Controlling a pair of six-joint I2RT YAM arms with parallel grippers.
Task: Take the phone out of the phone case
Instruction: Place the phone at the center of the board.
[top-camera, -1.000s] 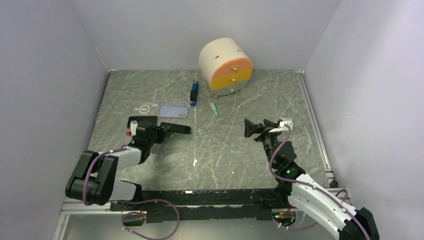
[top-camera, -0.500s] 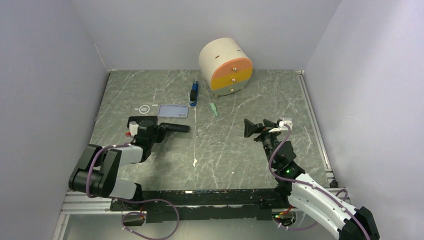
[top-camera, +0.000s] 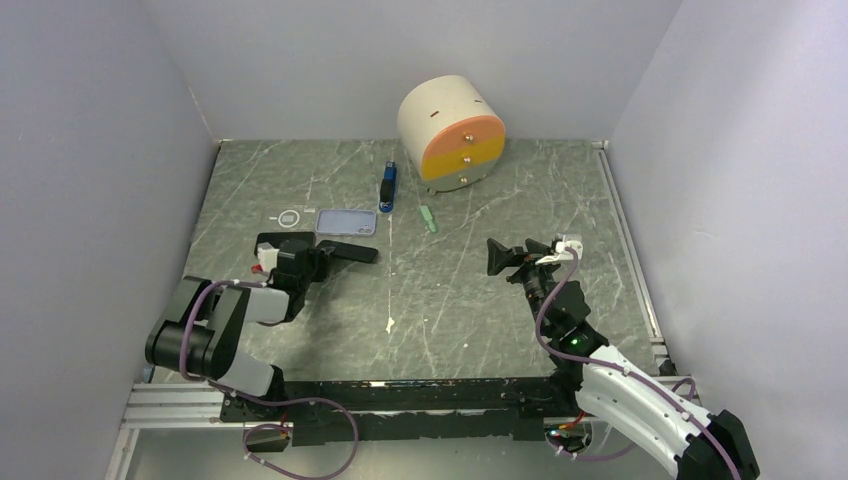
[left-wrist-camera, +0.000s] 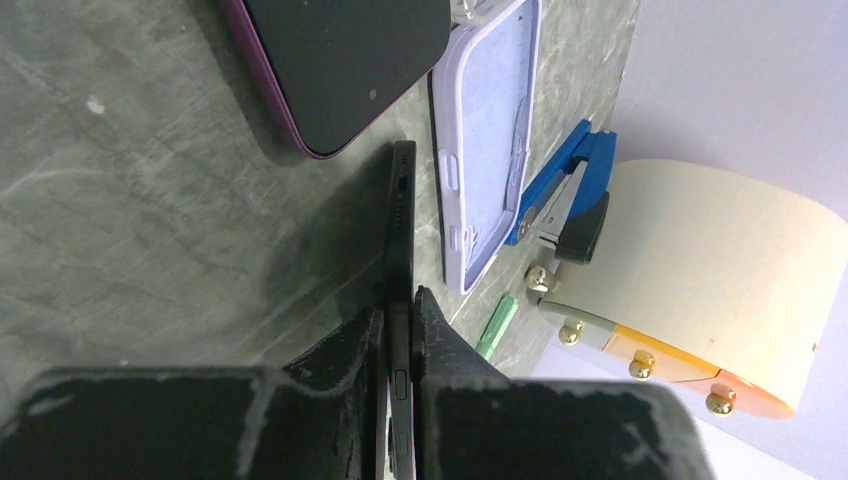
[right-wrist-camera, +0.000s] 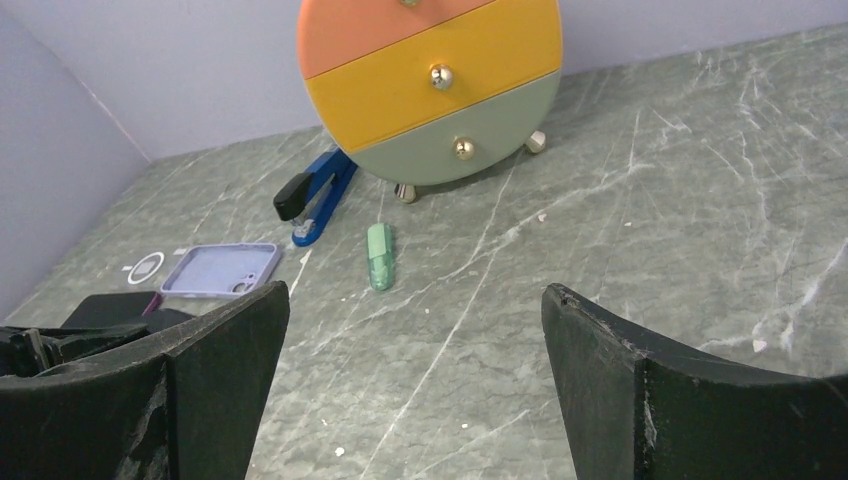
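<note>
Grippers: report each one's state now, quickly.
Left gripper: jaws shut on a thin black phone, held edge-on.
Right gripper: jaws open, holding nothing.

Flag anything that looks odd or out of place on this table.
Nothing is spilled or broken. The left gripper pinches a black phone on its edge; the lavender case lies empty beside it. A second, purple-rimmed phone lies flat nearby, and a small white scrap sits mid-table.

Left gripper (left-wrist-camera: 398, 305) and right gripper (right-wrist-camera: 412, 292) are black; grey-shelled arms (top-camera: 640, 395) trail purple cables (top-camera: 540, 325).
</note>
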